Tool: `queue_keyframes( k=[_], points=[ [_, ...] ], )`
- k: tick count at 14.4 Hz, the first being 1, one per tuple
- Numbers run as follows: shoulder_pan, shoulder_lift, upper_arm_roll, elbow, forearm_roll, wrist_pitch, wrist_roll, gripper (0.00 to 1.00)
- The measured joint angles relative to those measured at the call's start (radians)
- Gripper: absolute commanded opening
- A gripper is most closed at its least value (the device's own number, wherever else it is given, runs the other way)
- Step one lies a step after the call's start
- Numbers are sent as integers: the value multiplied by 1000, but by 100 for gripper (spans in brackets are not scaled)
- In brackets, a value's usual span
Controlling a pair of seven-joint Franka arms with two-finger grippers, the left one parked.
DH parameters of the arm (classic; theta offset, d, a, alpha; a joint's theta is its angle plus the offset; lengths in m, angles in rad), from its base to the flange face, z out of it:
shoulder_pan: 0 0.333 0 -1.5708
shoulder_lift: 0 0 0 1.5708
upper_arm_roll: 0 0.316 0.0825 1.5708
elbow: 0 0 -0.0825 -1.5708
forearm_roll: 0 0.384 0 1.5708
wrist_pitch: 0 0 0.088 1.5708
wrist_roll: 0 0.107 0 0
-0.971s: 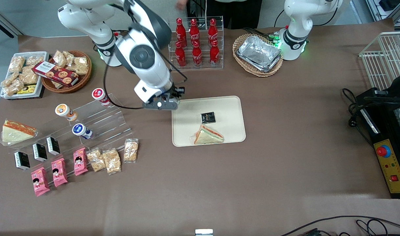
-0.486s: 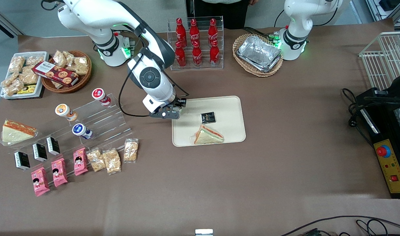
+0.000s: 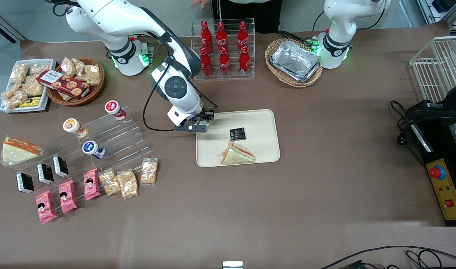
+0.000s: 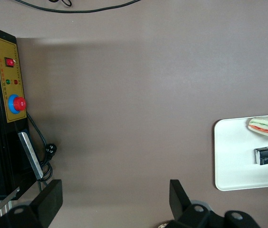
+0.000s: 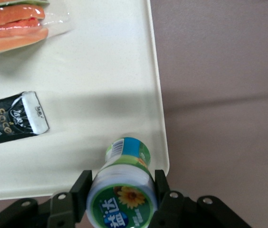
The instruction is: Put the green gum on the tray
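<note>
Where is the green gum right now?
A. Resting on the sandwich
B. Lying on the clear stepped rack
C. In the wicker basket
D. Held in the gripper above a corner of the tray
D: the right wrist view shows the gripper shut on the green gum, above a corner of the tray.

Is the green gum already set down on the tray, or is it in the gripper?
In the gripper. The gripper is shut on the green gum, above the tray near its corner. Whether its base touches the tray, cannot tell.
</note>
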Motion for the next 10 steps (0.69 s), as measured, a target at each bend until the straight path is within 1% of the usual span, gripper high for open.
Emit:
queue_keyframes(
  k=[5, 10],
  points=[
    [4, 41, 0, -32, 0, 84, 1, 0],
    [9, 56, 0, -32, 0, 108, 1, 0]
  ],
)
